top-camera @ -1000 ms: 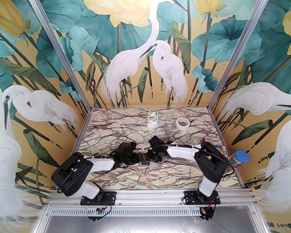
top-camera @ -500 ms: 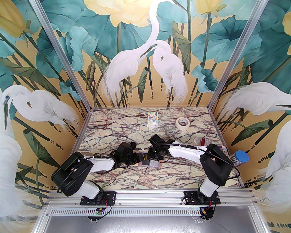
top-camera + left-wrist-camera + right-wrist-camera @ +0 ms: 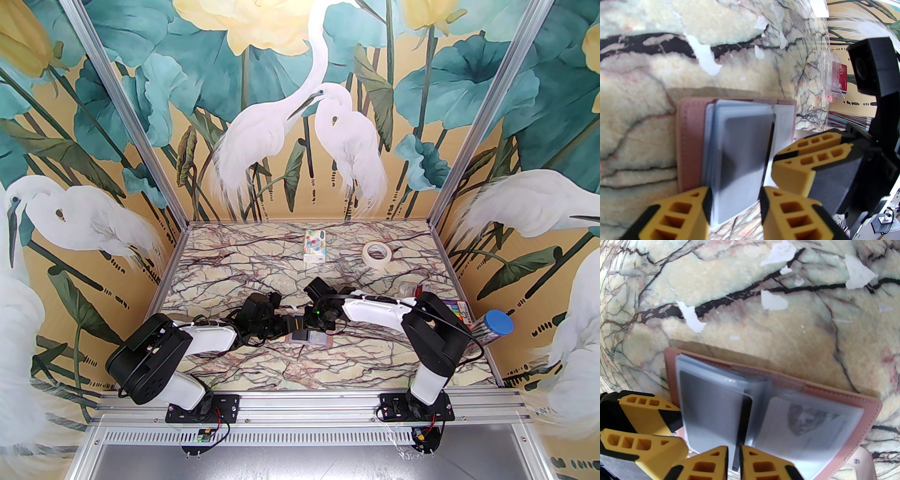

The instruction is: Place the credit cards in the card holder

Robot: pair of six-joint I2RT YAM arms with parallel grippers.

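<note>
**Right end effector just clamped down on the card, so the insert looks on**

The card holder [image 3: 869, 415] lies open on the table [image 3: 234, 276], pink cover down and clear sleeves fanned up. Both arms meet right over it.

The left end effector [image 3: 736, 194] comes in from the holder's left. Its jaws are partway apart with a frosted plastic sleeve [image 3: 743, 150] wedged between the pads, so it looks like it's gripping that page to keep it lifted. It hasn't budged over the last second, and neither has the holder.

What did change is on the right. The right arm swung its elbow out and came back, and the right end effector [image 3: 734, 452] has squeezed its jaws down. They now sit almost together, pinching a dark credit card [image 3: 743, 418] edge-on right at the holder's spine. The card's far end reaches in among the sleeves. It's hard to tell whether it's actually inside a pocket or just sliding alongside one.

For the task, this means the card is properly held now. The next bit is probably a gentle push deeper into the holder to seat it, and the risk is that it slips between pages instead.

A pale printed card [image 3: 806, 425] already sits in the sleeve right of the spine. A clear box [image 3: 839, 79] with red cards sits well off to the holder's right, so there's probably more to fetch.
</note>
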